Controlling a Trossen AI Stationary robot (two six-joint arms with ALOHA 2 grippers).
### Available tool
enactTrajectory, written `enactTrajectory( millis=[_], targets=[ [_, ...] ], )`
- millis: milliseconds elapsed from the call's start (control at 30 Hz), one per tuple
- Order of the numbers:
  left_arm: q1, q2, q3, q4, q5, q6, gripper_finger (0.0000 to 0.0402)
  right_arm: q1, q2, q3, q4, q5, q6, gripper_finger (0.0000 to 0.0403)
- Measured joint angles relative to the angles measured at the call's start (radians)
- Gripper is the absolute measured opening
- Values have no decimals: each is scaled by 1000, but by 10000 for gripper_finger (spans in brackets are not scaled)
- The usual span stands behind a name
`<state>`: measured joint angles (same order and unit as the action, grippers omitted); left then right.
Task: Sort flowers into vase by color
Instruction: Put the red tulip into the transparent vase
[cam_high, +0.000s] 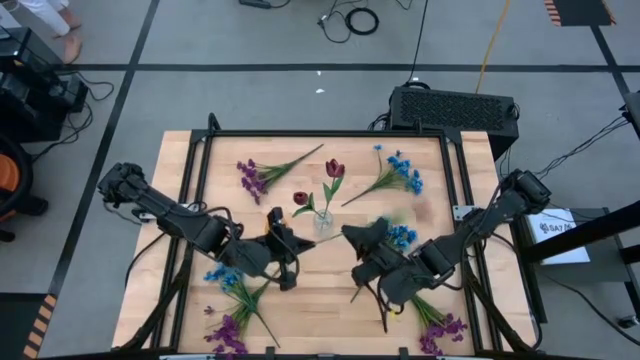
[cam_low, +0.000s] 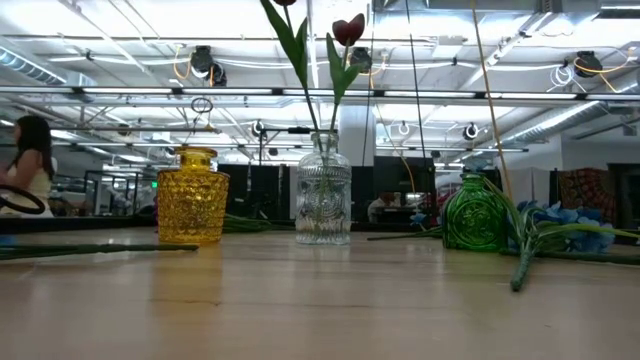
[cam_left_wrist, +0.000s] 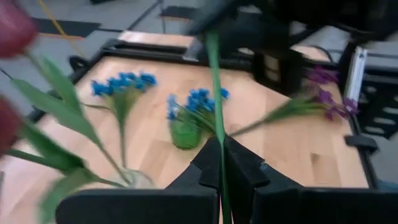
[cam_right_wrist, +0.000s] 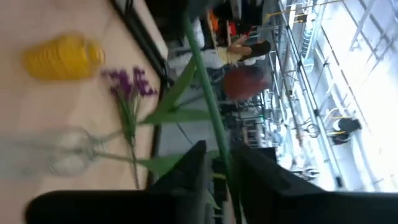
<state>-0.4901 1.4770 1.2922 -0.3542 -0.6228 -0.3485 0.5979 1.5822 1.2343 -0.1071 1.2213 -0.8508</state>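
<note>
A flower with a thin green stem (cam_high: 322, 239) hangs in the air between my two grippers, above the table's middle. Its blossom cannot be made out. My left gripper (cam_left_wrist: 221, 146) is shut on the stem. My right gripper (cam_right_wrist: 219, 158) is open, one finger on either side of the same stem (cam_right_wrist: 208, 106). Behind the stem stands a clear vase (cam_low: 323, 200) with two dark red tulips (cam_high: 334, 168). A yellow vase (cam_low: 200, 195) stands to its left. To its right, a green vase (cam_low: 478, 215) holds blue flowers (cam_high: 402, 236). My left gripper pinches the thin green stem (cam_left_wrist: 219, 140) between its two fingers, coming from the table's left and slanting slightly down. The stem runs on past the fingertips toward my right gripper and is lifted clear of the table. My right gripper's fingers flank the stem; whether they touch it I cannot tell.
Loose sprigs lie on the table: purple (cam_high: 255, 175) at the far left, blue (cam_high: 400, 175) at the far right, blue (cam_high: 230, 280) and purple (cam_high: 228, 330) at the near left, purple (cam_high: 440, 325) at the near right. A black frame (cam_high: 320, 133) rims the table.
</note>
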Motion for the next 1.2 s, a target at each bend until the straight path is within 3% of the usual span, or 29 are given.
enactTrajectory(
  millis=[200, 333, 533, 667, 800, 900, 1067, 1200],
  targets=[
    [-3, -80, 0, 1, -24, 75, 12, 72, -6, 10, 126, 11, 53, 159],
    [-10, -132, 0, 3, -41, 123, 12, 133, -6, 69, 230, 79, 70, 191],
    [-26, -168, 0, -47, -48, 129, 12, 213, -31, 142, 273, 114, 207, 202],
    [-53, -181, 0, -16, -50, 167, 12, 238, -62, 142, 93, 104, 416, 194],
    [-83, -187, 0, 77, -82, 262, 12, 205, -101, 140, -199, -27, 758, 174],
    [-96, -189, -1, 156, -90, 332, 12, 143, -108, 141, -321, -135, 902, 156],
    [-70, -199, -40, 240, -112, 419, 12, 29, -105, 105, -324, -318, 926, 138],
    [-25, -224, -72, 282, -109, 447, 12, -53, -116, 58, -316, -345, 892, 140]
  ],
)
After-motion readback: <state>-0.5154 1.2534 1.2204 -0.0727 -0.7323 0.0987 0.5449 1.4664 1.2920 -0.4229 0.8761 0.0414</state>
